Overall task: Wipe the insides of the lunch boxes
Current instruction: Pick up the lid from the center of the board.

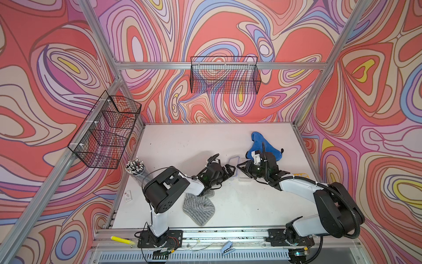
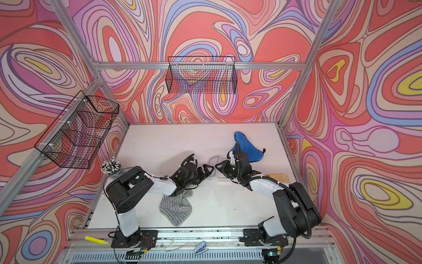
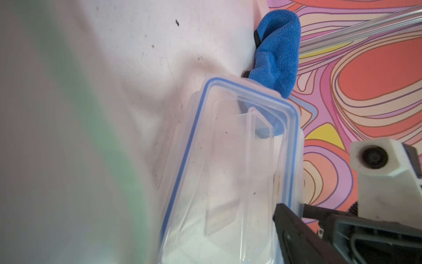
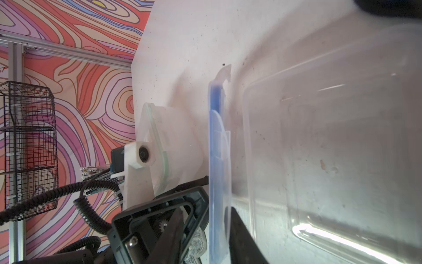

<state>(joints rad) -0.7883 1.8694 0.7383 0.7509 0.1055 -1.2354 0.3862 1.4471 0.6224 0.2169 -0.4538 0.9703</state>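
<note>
White and scuffed, the table (image 1: 182,141) sits between walls (image 1: 228,27) of swirling red, pink and lilac. Near its middle the left end effector (image 1: 231,171) and the right end effector (image 1: 242,168) meet almost tip to tip. Between them a blue-rimmed lid (image 3: 189,141) stands on edge. The left wrist view shows one dark finger of the right end effector lying against the lid's rim. Its partner is on the lid's other side, but it cannot be told whether that end effector is pinching the lid or spread about it. The left end effector's jaws stand open, though how wide cannot be told. A green-rimmed clear lunch box stands right by its wrist camera, and no view shows whether it is held. Just past the blue-rimmed lid, on the right end effector's side, a clear lunch box (image 4: 331,148) rests on the table, close against that dark finger. Beyond the right end effector lies a crumpled blue cloth (image 1: 262,146), and behind its wrist a yellow calculator (image 1: 301,176). Behind the left end effector, partly under the forearm, lies a grey striped cloth (image 1: 199,208). Well out to that end effector's side stands a cup of pens (image 1: 135,169).
</note>
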